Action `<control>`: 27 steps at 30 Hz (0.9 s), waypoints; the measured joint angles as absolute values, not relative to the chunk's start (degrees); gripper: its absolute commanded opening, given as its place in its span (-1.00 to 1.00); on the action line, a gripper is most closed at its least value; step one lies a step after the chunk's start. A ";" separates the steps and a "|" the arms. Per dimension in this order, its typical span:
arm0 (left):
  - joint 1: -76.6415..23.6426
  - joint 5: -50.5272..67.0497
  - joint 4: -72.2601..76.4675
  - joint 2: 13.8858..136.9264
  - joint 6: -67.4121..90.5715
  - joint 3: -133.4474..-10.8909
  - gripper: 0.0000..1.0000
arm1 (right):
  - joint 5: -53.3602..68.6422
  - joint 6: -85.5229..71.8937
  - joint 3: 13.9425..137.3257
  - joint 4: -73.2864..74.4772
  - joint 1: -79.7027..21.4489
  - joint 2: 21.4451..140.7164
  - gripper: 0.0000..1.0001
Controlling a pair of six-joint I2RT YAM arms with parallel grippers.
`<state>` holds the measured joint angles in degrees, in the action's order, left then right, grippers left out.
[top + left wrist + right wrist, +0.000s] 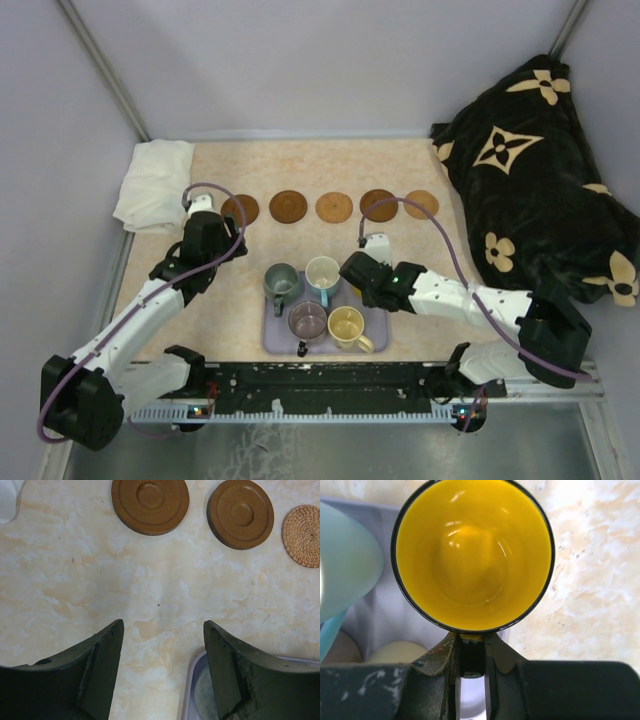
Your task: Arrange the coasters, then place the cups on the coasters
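Coasters [334,207] lined up but all bare; right fingers [440,665] clamped on the yellow cup [472,555], left fingers [90,675] wide and empty.

Free tabletop [300,240] btwn coasters [334,207] & tray [277,338]

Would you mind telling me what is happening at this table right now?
The five coasters already lie in a row at the far side. The right gripper is shut on the yellow cup at the edge of the tray. Four other cups stand in the tray, none on a coaster. The left gripper hangs open and empty over the table.
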<state>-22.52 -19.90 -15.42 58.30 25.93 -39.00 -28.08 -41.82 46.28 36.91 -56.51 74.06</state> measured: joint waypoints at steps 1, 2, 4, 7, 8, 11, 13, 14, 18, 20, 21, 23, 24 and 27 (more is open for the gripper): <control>-22.52 -19.90 -15.42 58.26 25.96 -38.87 0.43 | -28.95 -41.28 46.74 36.99 -56.51 74.11 -1.00; -22.52 -19.90 -15.42 58.22 25.93 -38.79 0.43 | -29.91 -40.51 47.48 37.17 -56.51 74.26 -1.00; -22.52 -19.90 -15.42 58.17 25.96 -38.63 0.43 | -31.59 -39.03 48.51 37.52 -56.58 74.43 -1.00; -22.52 -19.90 -15.40 58.15 25.96 -38.63 0.43 | -36.67 -36.21 49.95 36.07 -56.47 74.59 -1.00; -22.52 -19.90 -15.40 58.15 25.93 -38.63 0.42 | -37.82 -35.42 50.35 35.57 -56.45 74.59 -1.00; -22.52 -19.90 -15.40 58.08 25.96 -38.63 0.42 | -41.17 -32.36 51.68 33.47 -56.12 74.63 -1.00; -22.52 -19.90 -15.40 58.04 25.96 -38.63 0.42 | -42.22 -30.48 52.27 31.97 -55.44 74.63 -1.00; -22.52 -19.90 -15.40 58.00 25.96 -38.63 0.43 | -42.41 -29.58 52.45 31.14 -54.78 74.63 -1.00; -22.52 -19.90 -15.40 57.95 25.96 -38.63 0.43 | -41.71 -26.22 52.56 26.89 -49.01 74.63 -1.00; -22.52 -19.86 -15.40 57.95 25.96 -38.61 0.42 | -40.38 -24.34 52.56 24.29 -44.31 74.63 -1.00; -22.52 -19.81 -15.38 57.95 25.96 -38.61 0.42 | -39.57 -23.35 52.56 22.94 -41.71 74.63 -1.00; -22.52 -19.62 -15.33 57.98 25.96 -38.61 0.42 | -38.59 -21.45 52.82 20.73 -37.12 74.98 -1.00; -22.52 -19.44 -15.29 57.98 25.98 -38.61 0.42 | -38.09 -20.51 53.41 20.12 -35.03 75.53 -1.00; -22.52 -19.03 -14.96 58.00 26.11 -38.61 0.42 | -36.01 -18.00 56.36 17.56 -29.23 78.89 -1.00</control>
<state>-22.52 -19.03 -14.96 58.00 26.11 -38.61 -36.01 -18.00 56.36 17.56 -29.23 78.89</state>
